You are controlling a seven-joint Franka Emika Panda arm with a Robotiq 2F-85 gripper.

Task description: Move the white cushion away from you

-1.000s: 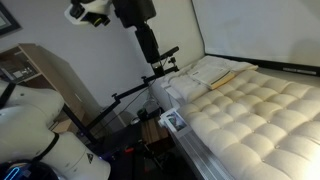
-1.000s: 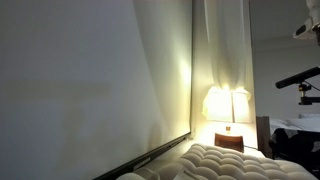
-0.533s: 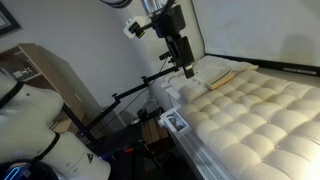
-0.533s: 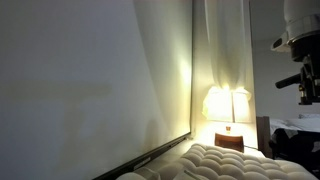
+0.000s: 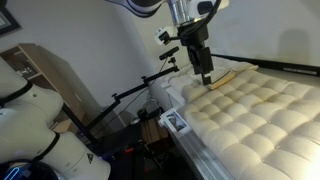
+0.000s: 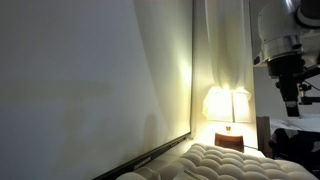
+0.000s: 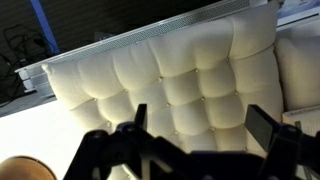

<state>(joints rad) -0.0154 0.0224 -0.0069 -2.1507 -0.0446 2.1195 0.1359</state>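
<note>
Seen from across the room, the white cushion [image 5: 255,115] is a broad quilted pad of puffy tufted squares lying flat. In an exterior view it is by far the largest thing. The arm [image 5: 190,30] comes down from above the cushion, and the gripper [image 5: 206,82] points downward over the cushion's narrow end. From here it cannot be told whether the tips touch the fabric. In the wrist view the gripper [image 7: 200,135] is spread wide. Its dark fingers [image 7: 133,125] stand well apart with only the cushion's [image 7: 190,90] squares showing between them, so nothing is held. A metal rail [image 7: 150,38] runs along the cushion's far edge in that view. A smooth flat white piece with a tan strip [image 5: 226,72] lies against the cushion's narrow end, just beyond the gripper. A small device [image 5: 175,122] sits just beside the cushion's long edge. A black stand [image 5: 140,92] reaches out from that same side, and a wooden cabinet [image 5: 45,72] stands well apart from the cushion, past the stand. In an exterior view the cushion [image 6: 232,160] shows as a low tufted ridge. A glowing lamp [image 6: 228,103] stands behind it, a pale curtain [image 6: 225,45] hangs above the lamp, and the arm [image 6: 280,45] hangs over the cushion's end.
</note>
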